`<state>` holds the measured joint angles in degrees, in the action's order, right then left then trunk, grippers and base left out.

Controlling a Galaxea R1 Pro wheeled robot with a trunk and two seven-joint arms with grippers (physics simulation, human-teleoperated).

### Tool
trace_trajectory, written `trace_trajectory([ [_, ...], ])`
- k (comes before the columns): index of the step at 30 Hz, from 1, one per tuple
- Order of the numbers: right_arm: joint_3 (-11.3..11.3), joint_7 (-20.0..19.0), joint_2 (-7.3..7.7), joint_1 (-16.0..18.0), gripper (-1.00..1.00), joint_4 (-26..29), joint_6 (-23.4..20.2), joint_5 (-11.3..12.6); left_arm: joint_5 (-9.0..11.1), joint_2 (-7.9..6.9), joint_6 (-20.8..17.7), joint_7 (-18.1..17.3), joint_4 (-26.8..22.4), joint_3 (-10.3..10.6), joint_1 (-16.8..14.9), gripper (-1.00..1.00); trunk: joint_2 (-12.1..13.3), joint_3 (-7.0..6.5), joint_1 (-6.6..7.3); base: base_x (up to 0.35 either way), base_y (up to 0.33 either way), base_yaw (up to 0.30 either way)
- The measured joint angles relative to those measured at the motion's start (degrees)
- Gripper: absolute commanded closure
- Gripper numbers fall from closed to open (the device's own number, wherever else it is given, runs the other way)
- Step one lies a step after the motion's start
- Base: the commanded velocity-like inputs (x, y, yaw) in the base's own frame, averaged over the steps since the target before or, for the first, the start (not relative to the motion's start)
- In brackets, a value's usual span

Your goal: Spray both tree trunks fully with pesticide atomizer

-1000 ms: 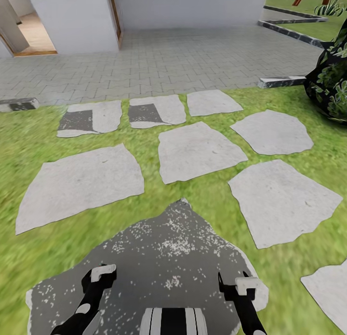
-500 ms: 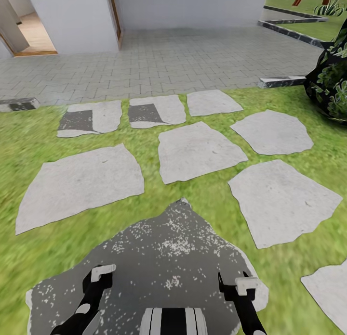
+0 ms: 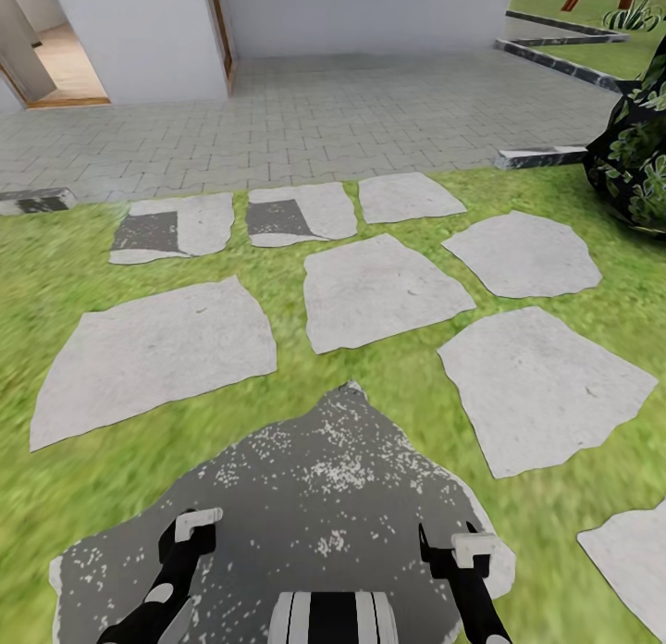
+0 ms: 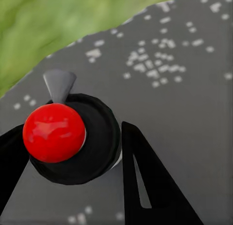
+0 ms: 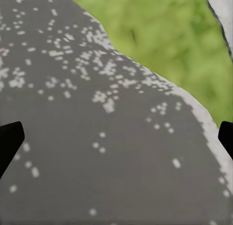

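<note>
The pesticide atomizer (image 4: 68, 137) is held upright between the closed-in fingers of the left pincer (image 4: 73, 171), above a dark stepping stone (image 3: 314, 496). The right pincer (image 5: 116, 137) is spread wide and empty. With pickup judged done, the trees must next be found and approached.
</note>
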<state>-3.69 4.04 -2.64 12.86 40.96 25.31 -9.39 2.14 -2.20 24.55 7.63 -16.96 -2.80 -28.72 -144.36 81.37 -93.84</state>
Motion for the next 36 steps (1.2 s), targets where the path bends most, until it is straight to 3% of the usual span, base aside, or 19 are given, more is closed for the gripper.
trace_trajectory([
  [22, 0.1, -0.1, -0.03, 0.0, -1.00, -0.1, -0.1, 0.0, -0.1, 0.00, -0.1, 0.0, 0.0, 0.0, 0.0, 1.00, 0.3, -4.88, 0.57, 0.000, 0.000, 0.000],
  [36, 0.1, 0.0, 0.00, 0.0, -1.00, -0.2, 0.0, -0.1, -0.1, 0.00, -0.1, 0.0, 0.0, 0.1, 0.0, 1.00, 0.5, -8.79, 0.93, 0.000, 0.000, 0.000],
])
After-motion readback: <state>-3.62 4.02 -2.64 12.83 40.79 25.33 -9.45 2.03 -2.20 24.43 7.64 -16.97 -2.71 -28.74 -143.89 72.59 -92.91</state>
